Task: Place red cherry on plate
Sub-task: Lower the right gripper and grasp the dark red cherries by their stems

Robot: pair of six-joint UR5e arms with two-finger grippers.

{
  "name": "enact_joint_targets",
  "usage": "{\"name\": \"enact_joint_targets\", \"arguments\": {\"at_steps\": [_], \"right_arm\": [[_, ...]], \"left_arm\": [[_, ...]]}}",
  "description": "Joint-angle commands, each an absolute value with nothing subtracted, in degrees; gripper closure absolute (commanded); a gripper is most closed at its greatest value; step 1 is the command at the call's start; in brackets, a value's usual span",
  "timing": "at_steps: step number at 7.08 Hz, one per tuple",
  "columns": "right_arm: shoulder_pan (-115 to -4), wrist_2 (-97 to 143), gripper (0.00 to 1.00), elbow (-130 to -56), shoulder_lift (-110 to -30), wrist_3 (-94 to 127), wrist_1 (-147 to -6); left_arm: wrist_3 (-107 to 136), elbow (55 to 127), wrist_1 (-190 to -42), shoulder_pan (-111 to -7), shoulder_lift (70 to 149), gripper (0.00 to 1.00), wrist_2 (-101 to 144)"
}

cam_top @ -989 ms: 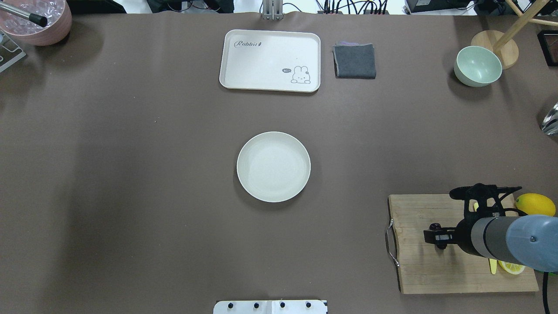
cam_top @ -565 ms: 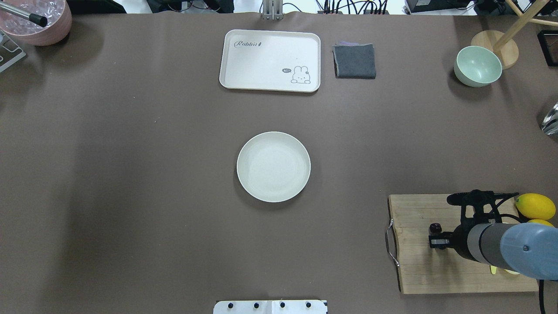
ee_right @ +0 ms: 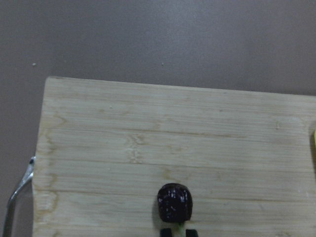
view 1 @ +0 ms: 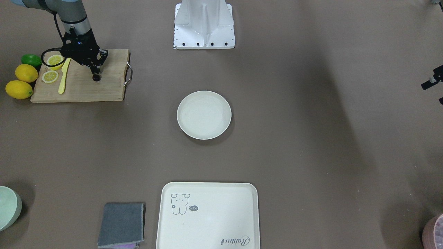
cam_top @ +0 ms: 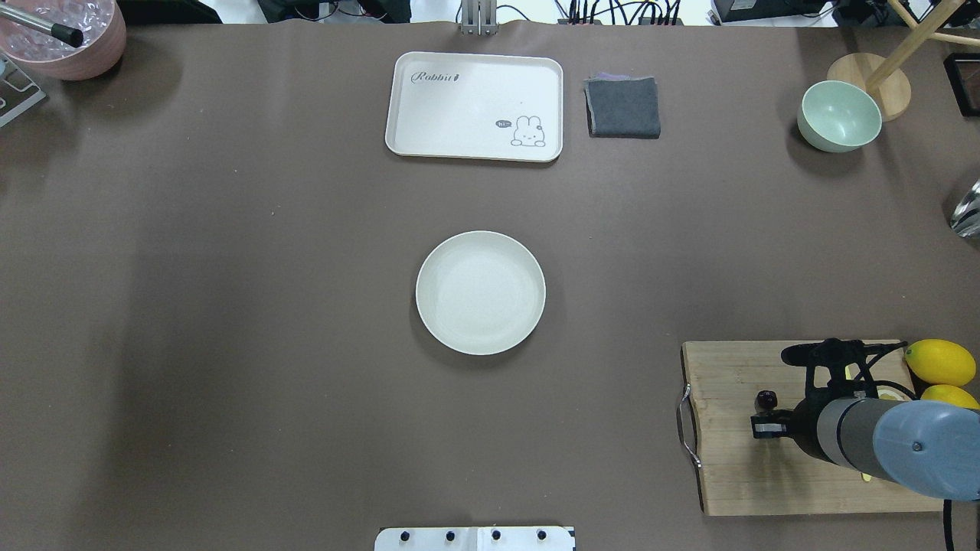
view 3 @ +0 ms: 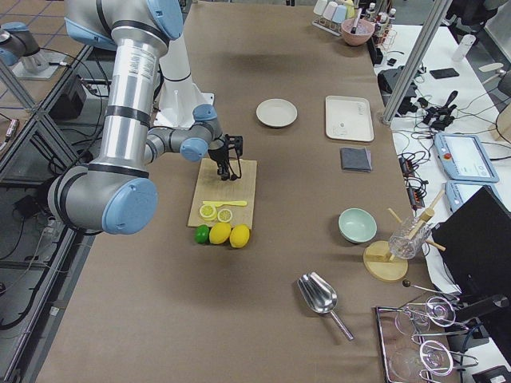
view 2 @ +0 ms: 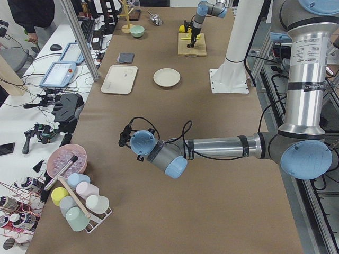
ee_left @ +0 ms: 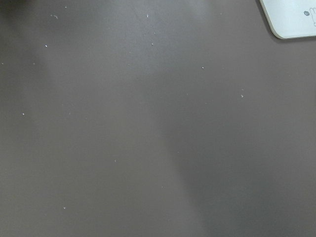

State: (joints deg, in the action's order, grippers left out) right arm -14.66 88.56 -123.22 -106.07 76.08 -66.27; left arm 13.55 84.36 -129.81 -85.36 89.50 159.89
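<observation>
Wooden cutting board (cam_top: 727,459) is carrying the red cherry (cam_top: 763,399), lying at 4 o'clock from the plate (cam_top: 480,292), well apart. We are seeing the right gripper (ee_right: 178,232) narrow, nearly closed, at the cherry's 6 o'clock. As for the left gripper (view 2: 126,138), it is wide open.

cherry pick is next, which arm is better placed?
Right. The right gripper hangs right over the red cherry on the cutting board. The left gripper is over bare table toward the other end, past the plate.
</observation>
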Motion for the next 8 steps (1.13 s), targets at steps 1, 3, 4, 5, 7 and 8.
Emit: {"name": "enact_joint_targets", "arguments": {"at_steps": [1, 3, 4, 5, 7, 8], "right_arm": [[-17.12, 90.42, 1.00, -125.58, -106.00, 75.24, -66.79], [-28.41, 102.33, 1.00, -130.49, -106.00, 70.26, -69.58], [-35.18, 110.40, 1.00, -134.95, -104.52, 66.66, -77.61], [-44.55, 118.40, 1.00, -137.70, -96.41, 60.79, -90.22], [-52.02, 122.34, 1.00, -139.49, -72.29, 52.84, -123.06], [-52.03, 121.73, 1.00, -136.26, -61.20, 52.74, -131.75]], "left_arm": [[13.97, 84.55, -129.81, -85.34, 89.56, 0.02, 159.61], [14.32, 84.55, -129.90, -85.34, 89.56, 0.02, 159.61], [14.41, 84.64, -129.90, -85.34, 89.56, 0.02, 159.61], [14.41, 84.55, -129.82, -85.34, 89.56, 0.02, 159.61], [14.59, 84.46, -129.81, -85.34, 89.47, 0.02, 159.52], [14.68, 84.29, -129.81, -85.43, 89.39, 0.02, 158.48]]}}
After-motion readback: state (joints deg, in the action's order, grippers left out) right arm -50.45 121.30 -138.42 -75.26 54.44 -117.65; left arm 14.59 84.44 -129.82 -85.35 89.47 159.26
